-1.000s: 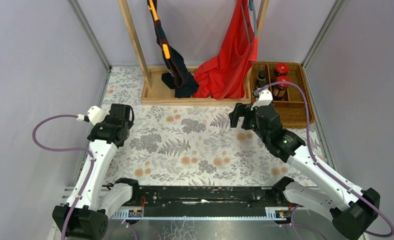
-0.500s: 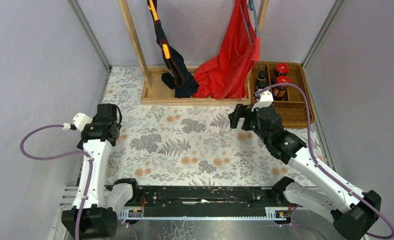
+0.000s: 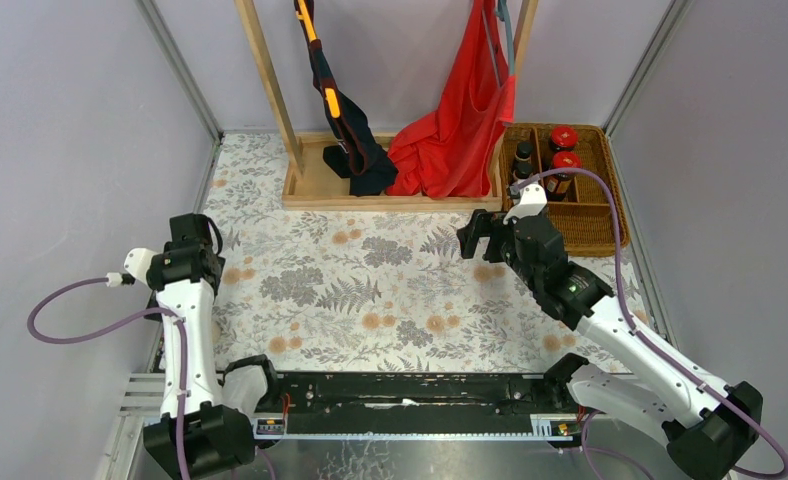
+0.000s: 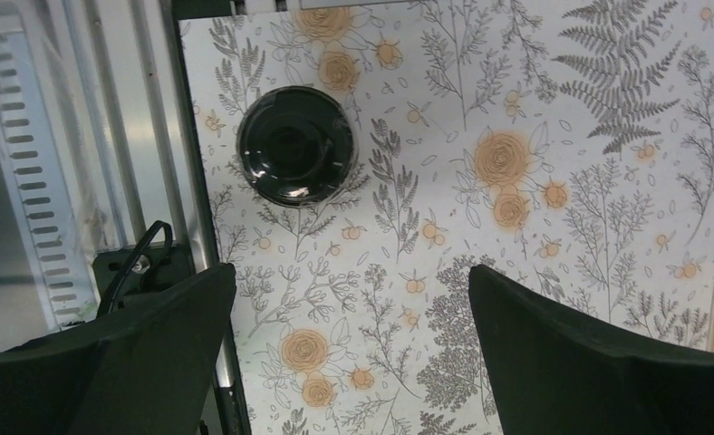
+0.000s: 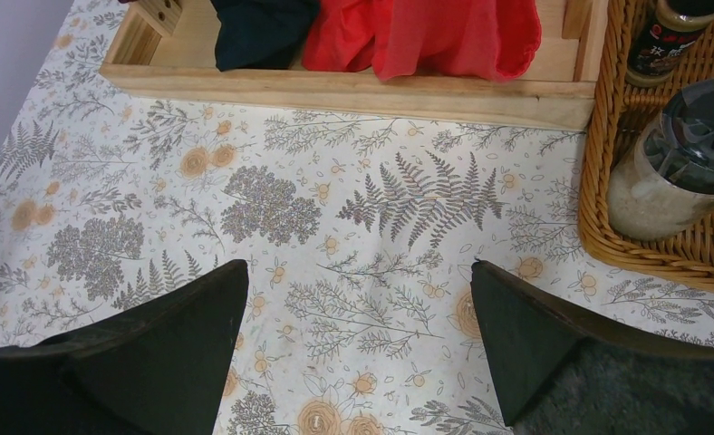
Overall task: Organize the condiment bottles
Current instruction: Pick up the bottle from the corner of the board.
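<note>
Two dark jars with red lids (image 3: 564, 150) and a small dark black-capped bottle (image 3: 522, 156) stand in the wicker basket (image 3: 595, 238) at the back right. The right wrist view shows a pale translucent black-capped bottle (image 5: 675, 172) and a dark bottle (image 5: 669, 34) inside the basket (image 5: 605, 127). My right gripper (image 5: 358, 268) is open and empty over the cloth, just left of the basket. My left gripper (image 4: 353, 274) is open and empty. A black-capped bottle (image 4: 295, 156), seen from above, stands ahead of it by the cloth's left edge. In the top view my left gripper (image 3: 194, 236) hides this bottle.
A wooden rack base (image 3: 315, 190) with a red cloth (image 3: 458, 125) and a dark cloth (image 3: 355, 150) stands at the back middle. A metal rail (image 4: 109, 136) runs along the cloth's left edge. The grey walls (image 3: 80, 150) close in both sides.
My left arm has swung left and slightly to the front, toward the table's left edge, its gripper now near the wall. My right arm has barely moved.
</note>
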`<state>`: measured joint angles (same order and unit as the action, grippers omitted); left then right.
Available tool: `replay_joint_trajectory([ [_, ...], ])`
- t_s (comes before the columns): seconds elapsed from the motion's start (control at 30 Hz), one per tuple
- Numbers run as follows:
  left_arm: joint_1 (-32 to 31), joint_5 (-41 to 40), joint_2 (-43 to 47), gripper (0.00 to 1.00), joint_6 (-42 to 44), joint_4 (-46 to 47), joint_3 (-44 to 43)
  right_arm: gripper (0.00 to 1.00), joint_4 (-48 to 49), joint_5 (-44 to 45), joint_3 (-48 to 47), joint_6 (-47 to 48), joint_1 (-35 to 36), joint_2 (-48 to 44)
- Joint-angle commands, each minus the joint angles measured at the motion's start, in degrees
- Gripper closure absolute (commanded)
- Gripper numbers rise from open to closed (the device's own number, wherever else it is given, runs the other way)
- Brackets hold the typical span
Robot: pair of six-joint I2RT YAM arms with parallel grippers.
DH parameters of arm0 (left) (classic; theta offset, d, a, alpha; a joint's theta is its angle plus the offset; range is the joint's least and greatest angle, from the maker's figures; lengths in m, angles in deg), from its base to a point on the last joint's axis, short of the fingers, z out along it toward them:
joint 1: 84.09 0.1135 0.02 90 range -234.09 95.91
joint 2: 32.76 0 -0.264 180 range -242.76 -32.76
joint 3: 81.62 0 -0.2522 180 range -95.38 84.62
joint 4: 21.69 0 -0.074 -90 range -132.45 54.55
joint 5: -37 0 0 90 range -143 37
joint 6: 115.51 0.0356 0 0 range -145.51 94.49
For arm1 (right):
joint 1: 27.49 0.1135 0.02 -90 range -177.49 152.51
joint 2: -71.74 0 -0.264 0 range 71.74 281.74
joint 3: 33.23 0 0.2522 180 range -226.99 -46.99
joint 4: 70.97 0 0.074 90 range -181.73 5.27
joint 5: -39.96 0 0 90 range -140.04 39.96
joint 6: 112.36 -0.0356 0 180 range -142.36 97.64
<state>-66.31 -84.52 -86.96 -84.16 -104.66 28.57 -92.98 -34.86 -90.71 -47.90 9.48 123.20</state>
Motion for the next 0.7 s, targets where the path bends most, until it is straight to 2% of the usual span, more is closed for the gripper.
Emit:
replay_joint_trajectory([
  [0.0,1.03,-3.43,0.59,0.01,-2.91,-3.81,0.34,0.0,2.47,-0.81,-0.4,-0.54,0.47,-1.45],
  [0.17,2.16,-2.99,0.61,0.04,-4.87,-3.57,1.65,0.0,2.45,-0.89,-0.31,-0.56,0.47,-1.72],
  [0.43,4.74,-2.85,-4.5,0.04,-6.03,-2.97,2.09,0.0,2.52,-1.26,0.17,-0.65,0.47,-2.25],
  [0.67,10.31,-1.98,-5.63,0.04,-3.92,-1.18,2.53,0.0,2.52,-1.51,0.32,-0.74,0.47,-2.51],
])
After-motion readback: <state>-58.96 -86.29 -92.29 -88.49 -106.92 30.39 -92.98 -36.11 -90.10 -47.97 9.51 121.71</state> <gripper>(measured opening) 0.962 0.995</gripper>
